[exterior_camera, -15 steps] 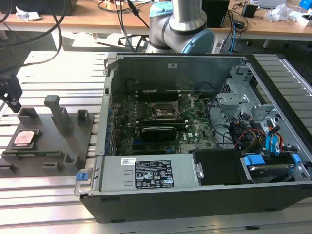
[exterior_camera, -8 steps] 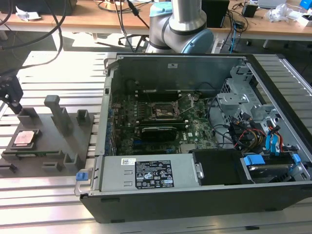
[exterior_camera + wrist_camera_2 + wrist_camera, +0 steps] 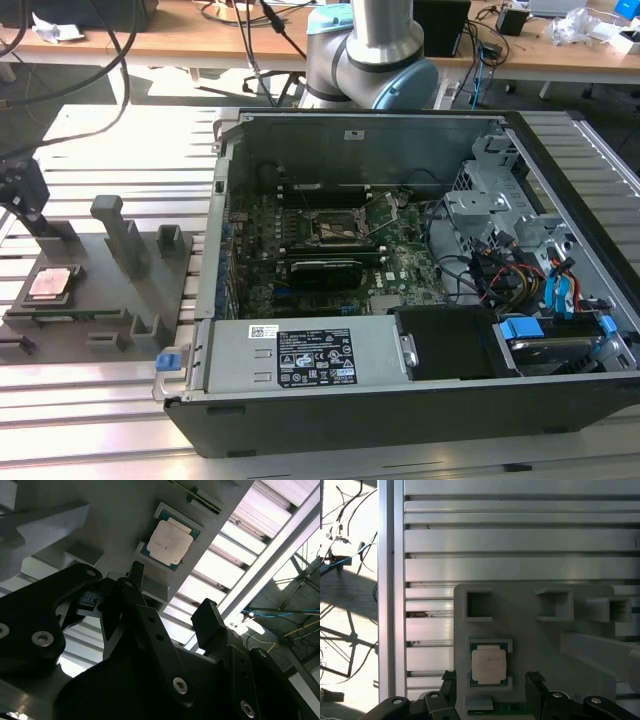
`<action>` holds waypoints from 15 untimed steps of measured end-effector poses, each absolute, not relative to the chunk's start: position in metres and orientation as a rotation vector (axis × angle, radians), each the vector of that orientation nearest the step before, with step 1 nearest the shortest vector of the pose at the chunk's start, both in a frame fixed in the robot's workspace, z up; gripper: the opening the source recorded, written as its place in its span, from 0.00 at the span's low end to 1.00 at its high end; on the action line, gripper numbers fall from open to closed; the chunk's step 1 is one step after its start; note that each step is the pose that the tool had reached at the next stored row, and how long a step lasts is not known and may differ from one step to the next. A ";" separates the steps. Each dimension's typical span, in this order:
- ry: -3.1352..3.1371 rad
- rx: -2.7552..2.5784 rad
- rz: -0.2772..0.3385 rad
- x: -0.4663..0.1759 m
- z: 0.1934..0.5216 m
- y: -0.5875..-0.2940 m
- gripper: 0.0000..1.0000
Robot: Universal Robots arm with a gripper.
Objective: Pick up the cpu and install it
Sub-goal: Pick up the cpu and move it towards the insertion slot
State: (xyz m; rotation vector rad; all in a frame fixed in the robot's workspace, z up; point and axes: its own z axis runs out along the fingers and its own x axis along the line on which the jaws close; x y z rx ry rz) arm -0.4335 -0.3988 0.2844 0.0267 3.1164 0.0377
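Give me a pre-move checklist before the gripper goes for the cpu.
1. cpu lying flat in its pocket on the gray holder: ok.
2. gripper open and empty: ok.
3. gripper lined up with the cpu and apart from it: ok, judging by both wrist views.
4. computer case open with the motherboard exposed: ok.
5. socket free of anything and its latch raised: cannot tell.

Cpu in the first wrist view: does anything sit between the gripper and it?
Nothing visible does. The small square silvery cpu lies uncovered in its recess on the grey holder plate, and the black gripper faces it, fingers apart.
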 end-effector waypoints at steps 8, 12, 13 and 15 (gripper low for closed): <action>3.116 0.027 0.038 -0.434 0.281 -0.399 0.66; 3.116 0.027 0.038 -0.434 0.277 -0.399 0.66; 3.116 0.027 0.038 -0.434 0.276 -0.399 0.66; 3.116 0.027 0.038 -0.434 0.274 -0.399 0.66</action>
